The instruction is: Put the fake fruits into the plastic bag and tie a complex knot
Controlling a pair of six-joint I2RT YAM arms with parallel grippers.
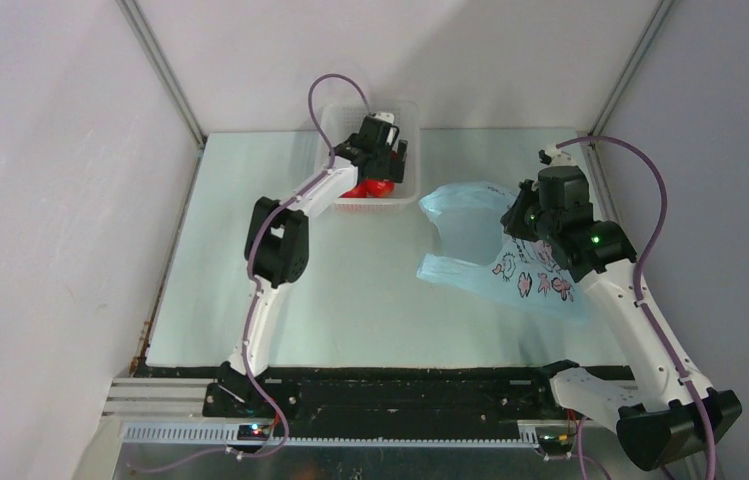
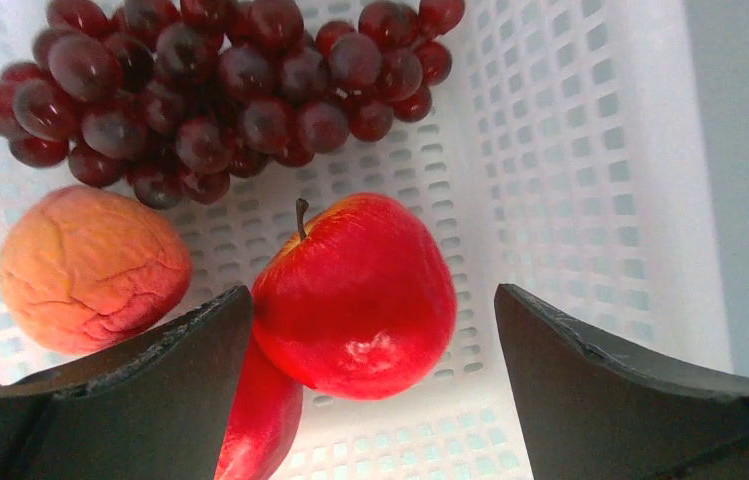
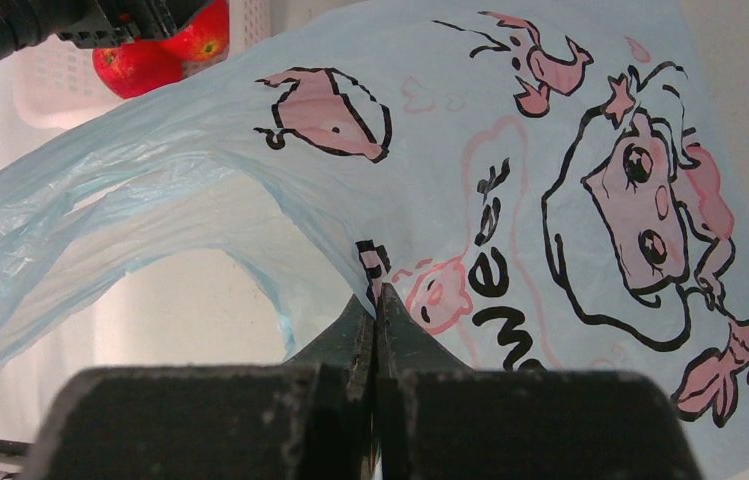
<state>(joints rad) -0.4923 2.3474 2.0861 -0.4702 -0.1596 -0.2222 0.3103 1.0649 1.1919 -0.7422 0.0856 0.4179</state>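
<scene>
Left tool (image 2: 370,298) wide over glossy red round fruit (image 2: 355,260), centre frame.
Right tool (image 3: 378,305) clamps thin light-blue plastic bag (image 3: 450,130).

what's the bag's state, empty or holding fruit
Plastic bag empty: grapes, orange-peach fruit and both red fruits lie in the basket.

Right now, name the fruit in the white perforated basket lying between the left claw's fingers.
The glossy red stemmed apple. The wrinkled orange-peach fruit lies outside the left claw, the dark-red grapes farther off, the second red fruit half hidden.
</scene>
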